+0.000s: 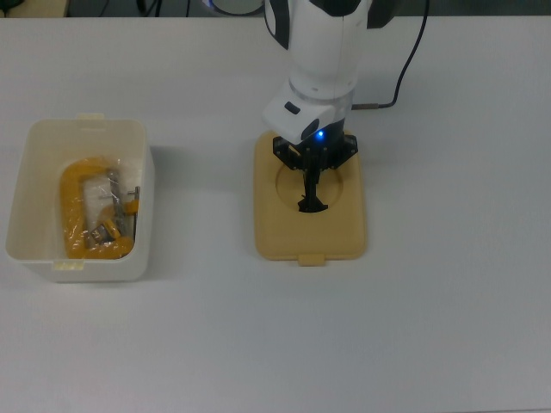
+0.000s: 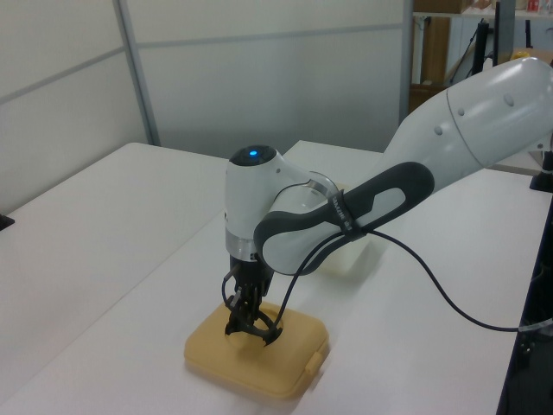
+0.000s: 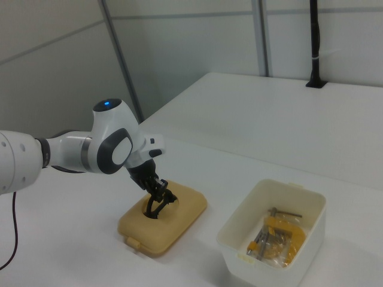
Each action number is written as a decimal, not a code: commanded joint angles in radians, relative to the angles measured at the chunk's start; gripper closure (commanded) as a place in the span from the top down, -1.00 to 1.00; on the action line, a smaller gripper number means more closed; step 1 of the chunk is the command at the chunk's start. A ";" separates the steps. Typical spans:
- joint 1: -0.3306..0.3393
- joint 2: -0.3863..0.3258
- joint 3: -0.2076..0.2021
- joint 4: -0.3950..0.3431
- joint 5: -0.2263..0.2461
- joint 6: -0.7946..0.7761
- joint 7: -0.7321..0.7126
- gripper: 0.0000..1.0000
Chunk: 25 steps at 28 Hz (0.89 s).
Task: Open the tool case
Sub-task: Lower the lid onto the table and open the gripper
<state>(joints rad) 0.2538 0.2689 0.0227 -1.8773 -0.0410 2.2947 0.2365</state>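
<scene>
The tool case is in two parts. Its white box point(image 1: 103, 270) stands open at the top view's left, with a yellow clamp point(image 1: 79, 185) and metal tools inside. Its tan-yellow lid point(image 1: 310, 237) lies flat at table level to the box's right, well apart from it, latch tab toward the table's front edge. My gripper point(image 1: 312, 188) points straight down over the lid's round recess, shut on the black handle point(image 1: 312, 206). The right view shows the lid point(image 3: 179, 222) beside the box point(image 3: 234, 256), with the gripper point(image 3: 154, 204) on it. The left view shows the same grip point(image 2: 248, 322) on the lid point(image 2: 268, 367).
A black cable point(image 1: 405, 69) trails from the arm toward the top view's back right. White table point(image 1: 448, 301) surrounds the lid. A black post point(image 3: 315, 42) stands at the far table edge in the right view.
</scene>
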 commanded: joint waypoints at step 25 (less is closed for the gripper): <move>0.002 0.021 -0.021 0.059 -0.111 -0.069 0.072 1.00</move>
<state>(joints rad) 0.2534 0.3036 0.0214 -1.8538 -0.1260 2.3064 0.2965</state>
